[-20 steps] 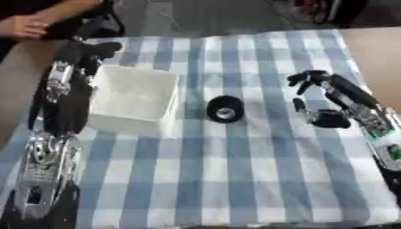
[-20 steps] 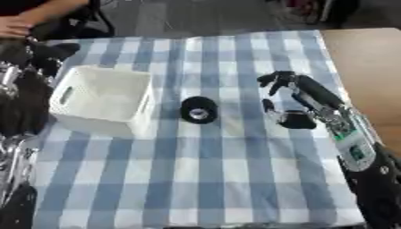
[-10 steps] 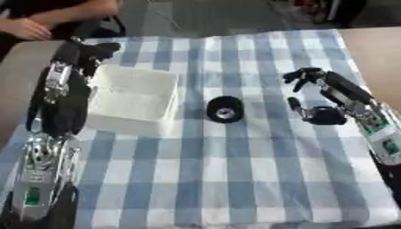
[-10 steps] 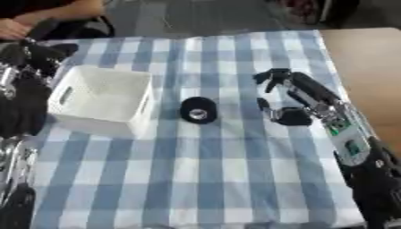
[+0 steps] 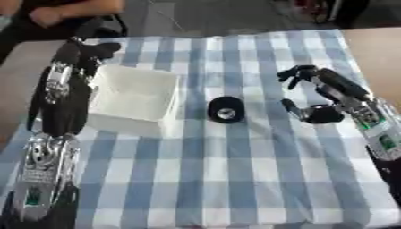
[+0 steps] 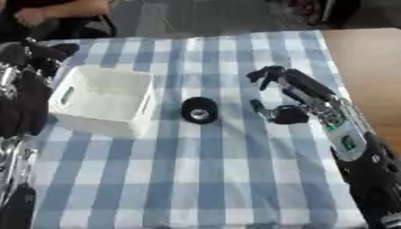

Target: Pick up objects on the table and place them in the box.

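on the tabletop: a blue-and-white checked cloth covers the tabletop, whose bare brown surface shows at the right edge.
box: white box, square and open-topped, sits on the left part of the cloth; a handle slot shows in its side in the right eye view; nothing can be made out inside it.
roll: a small black roll with a pale centre lies near mid-cloth, just right of the box and apart from it.
right robot hand: right robot hand hovers right of the roll, not touching it; fingers bent and spread toward the roll, thumb held out below them, a wide gap between; it holds nothing.
left robot hand: left robot hand is at the box's far left corner, its black fingers curled; whether it touches the box cannot be told.
left arm: left arm runs down the left edge of the view, alongside the box.
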### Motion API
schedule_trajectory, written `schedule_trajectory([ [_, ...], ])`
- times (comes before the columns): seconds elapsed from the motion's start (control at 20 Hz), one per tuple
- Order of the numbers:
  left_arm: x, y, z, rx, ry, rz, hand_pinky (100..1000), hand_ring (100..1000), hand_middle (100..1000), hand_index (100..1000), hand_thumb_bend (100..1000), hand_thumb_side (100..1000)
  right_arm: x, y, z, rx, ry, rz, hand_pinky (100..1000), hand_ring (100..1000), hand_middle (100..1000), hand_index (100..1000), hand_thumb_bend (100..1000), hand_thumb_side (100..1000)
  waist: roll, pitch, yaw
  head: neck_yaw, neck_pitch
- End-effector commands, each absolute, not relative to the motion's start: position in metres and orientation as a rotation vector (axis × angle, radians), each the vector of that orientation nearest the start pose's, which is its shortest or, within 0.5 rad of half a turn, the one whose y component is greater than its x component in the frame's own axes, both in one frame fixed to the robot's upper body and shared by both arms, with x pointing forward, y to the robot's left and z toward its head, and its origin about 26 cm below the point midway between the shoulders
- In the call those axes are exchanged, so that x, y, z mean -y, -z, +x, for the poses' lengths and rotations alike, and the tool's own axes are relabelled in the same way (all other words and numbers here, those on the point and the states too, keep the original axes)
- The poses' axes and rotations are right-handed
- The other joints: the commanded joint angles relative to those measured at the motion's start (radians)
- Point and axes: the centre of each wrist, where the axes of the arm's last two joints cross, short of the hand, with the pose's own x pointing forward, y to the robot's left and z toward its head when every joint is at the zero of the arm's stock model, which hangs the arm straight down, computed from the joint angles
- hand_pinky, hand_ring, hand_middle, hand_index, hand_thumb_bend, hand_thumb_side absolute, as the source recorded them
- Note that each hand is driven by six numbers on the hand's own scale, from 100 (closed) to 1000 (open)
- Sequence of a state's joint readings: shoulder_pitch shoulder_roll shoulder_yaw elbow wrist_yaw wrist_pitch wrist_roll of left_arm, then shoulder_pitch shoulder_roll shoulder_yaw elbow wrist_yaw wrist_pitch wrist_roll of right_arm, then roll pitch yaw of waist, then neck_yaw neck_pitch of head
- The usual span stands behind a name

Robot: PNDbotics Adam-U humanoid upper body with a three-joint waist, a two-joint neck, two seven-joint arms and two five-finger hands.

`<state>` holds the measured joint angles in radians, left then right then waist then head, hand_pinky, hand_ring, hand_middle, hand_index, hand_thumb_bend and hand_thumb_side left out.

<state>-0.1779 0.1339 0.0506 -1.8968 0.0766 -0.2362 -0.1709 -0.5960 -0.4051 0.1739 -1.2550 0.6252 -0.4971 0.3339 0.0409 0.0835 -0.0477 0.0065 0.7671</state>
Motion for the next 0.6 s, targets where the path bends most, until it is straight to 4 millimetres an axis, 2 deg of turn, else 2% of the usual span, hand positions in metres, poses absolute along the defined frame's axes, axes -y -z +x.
schedule_trajectory([
  [0.05,-0.255,-0.136,0.300,2.314,0.286,-0.100,908,736,952,640,100,941,0.268,-0.134,0.421,1.865,-1.580,-0.477,917,648,747,900,197,384,-0.001,-0.012,0.002,-0.014,-0.013],
  [0.6,-0.253,-0.136,0.301,2.315,0.286,-0.115,908,736,952,640,100,941,0.256,-0.129,0.435,1.817,-1.633,-0.448,919,651,749,899,184,387,0.004,-0.013,0.015,-0.026,-0.018],
])
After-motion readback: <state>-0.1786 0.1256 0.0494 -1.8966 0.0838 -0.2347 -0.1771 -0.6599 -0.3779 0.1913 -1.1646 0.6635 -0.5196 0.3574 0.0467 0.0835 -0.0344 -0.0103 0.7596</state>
